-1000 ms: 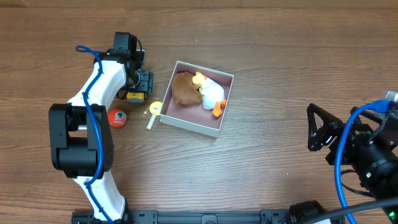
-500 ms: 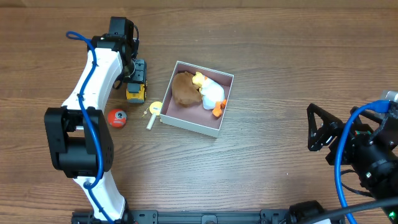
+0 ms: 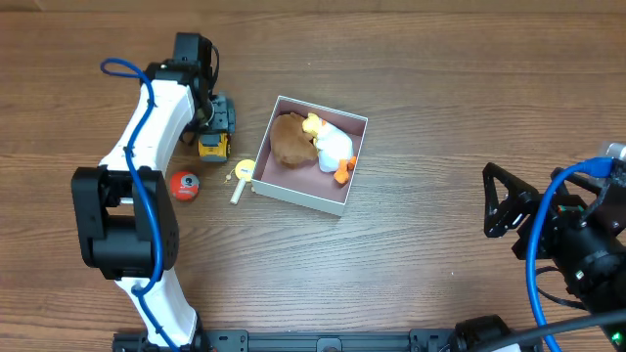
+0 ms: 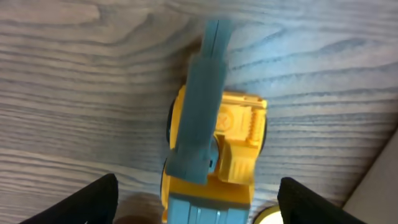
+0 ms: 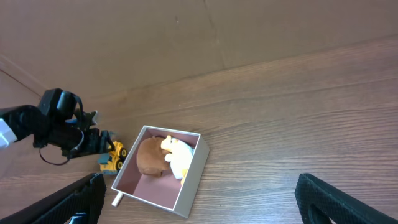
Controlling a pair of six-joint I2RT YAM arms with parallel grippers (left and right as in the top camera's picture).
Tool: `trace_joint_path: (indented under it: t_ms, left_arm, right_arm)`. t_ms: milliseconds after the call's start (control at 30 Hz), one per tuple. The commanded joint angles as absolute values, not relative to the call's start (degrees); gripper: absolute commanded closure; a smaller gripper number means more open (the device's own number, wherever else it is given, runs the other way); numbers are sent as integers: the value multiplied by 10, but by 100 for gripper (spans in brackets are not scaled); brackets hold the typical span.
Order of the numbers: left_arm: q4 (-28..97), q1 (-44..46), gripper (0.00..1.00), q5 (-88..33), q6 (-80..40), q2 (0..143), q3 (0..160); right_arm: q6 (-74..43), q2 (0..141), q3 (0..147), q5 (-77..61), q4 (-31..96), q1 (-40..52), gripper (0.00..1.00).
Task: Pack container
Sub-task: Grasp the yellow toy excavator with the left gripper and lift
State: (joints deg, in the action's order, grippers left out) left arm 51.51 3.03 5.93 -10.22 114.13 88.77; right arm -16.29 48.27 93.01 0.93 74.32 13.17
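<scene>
Since two soft toys already lie in the container (image 3: pixel 298 198), a brown plush (image 3: pixel 288 143) and a white duck (image 3: pixel 334 149) pressed side by side against its far wall, the packing looks partly done. The container sits on the table (image 3: pixel 440 88) near the middle, a little toward the left and far edges, and much of its pink bottom on the near side is bare.

Three toys lie outside it, all on the side toward the left edge. The truck (image 4: pixel 214 155), yellow with a grey-blue boom, is nearest the far edge, close to the container but apart from it. The red ball (image 3: pixel 184 185) is closer to the near edge, well apart from the container. A yellow-headed stick toy (image 3: pixel 241 176) lies just beside the container's near-left corner; whether it touches the wall I cannot tell.

The left fingers (image 4: pixel 81 205) are spread wide and hold nothing. In the left wrist view they stand on either side of the truck without touching it, so picking up the truck seems to be the step in hand. How high above the table they are is unclear.

The right fingers (image 5: pixel 339 199) are also wide and hold nothing, and they are off near the right edge, far from every toy.

By this reckoning, two toys are packed and three are left.
</scene>
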Motion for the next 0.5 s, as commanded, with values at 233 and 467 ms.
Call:
trace_joint_path:
  t_ms: [233,467]
  left_arm:
    - [473,30,25,65,-98,1128,839]
    - [446,30,30,64,-94,1128,821]
  right_arm:
    - [-163,483,934,19,741,131,0]
    - [-163,483,934,19,741,131,0]
